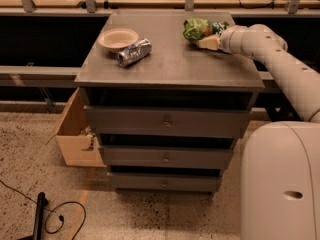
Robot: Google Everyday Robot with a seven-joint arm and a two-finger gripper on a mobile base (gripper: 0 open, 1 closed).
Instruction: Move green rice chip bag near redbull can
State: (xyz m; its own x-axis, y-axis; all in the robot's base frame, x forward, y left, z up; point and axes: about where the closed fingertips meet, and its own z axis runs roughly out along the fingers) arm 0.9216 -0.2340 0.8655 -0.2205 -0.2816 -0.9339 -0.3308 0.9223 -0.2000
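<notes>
hand [206, 43]: far-right part of the desk top, low over the surface, pointing left, its tip up against the near-right edge of the green rice chip bag [197, 28]
hand state: cannot tell whether it is open, closed or gripping the bag; bag and hand overlap from this angle
arm [280, 59]: white, comes in from the right, crosses the right edge of the desk, slopes down toward the robot base [282, 184] at near right
green rice chip bag: crumpled, lies on the desk at the far-right corner, just left of and behind the hand
redbull can: [133, 52] on its side on the left half of the desk, long axis running near-left to far-right, well apart from the bag
bowl [118, 38]: cream-white, upright, far-left on the desk, just beside the can's far side; cannot tell if they touch
desk [175, 66]: grey flat top, bare stretch between can and bag
drawers [166, 123]: three stacked fronts under the top, each with a small centre knob
cardboard box [75, 134]: open, on the floor against the desk's left side
cable [60, 219]: black, looped on the speckled floor at near left
</notes>
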